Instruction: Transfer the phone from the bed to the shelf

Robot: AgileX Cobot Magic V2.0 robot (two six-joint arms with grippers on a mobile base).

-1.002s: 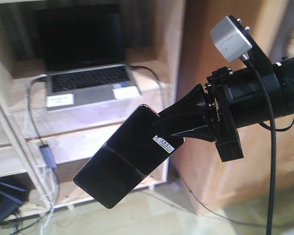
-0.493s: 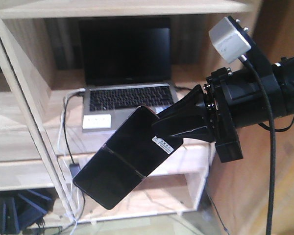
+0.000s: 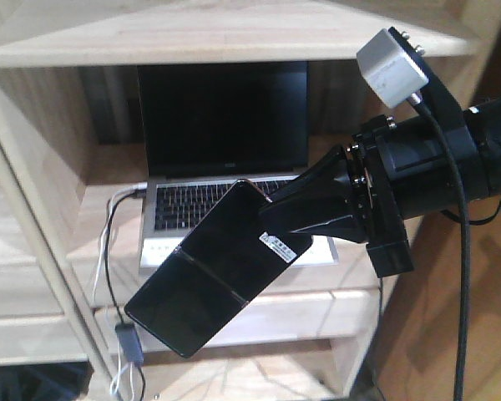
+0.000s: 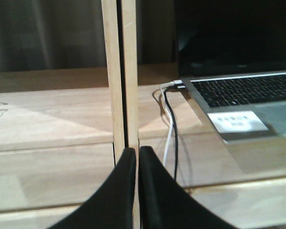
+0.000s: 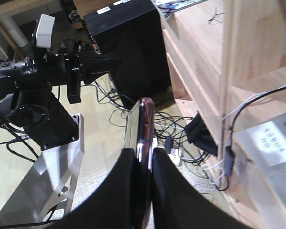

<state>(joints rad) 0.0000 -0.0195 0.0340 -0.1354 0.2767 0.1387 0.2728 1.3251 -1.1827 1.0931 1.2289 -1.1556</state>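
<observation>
Right end effector [image 3: 275, 222] clamps the phone [image 3: 207, 277], edge-on in its wrist view; left end effector [image 4: 137, 152] seems closed

Blk R gripper [image 3: 267, 219], grey cam box [image 3: 392, 65], blk cable [image 3: 463, 276].

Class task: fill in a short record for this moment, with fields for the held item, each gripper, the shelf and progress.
Held item: phone, tilted, in the air before the shelf
Right gripper: shut on the phone's stickered end
Left gripper: shut, holding nothing
On the shelf: open laptop, white and black cables beside it
Progress: phone not yet set down
</observation>
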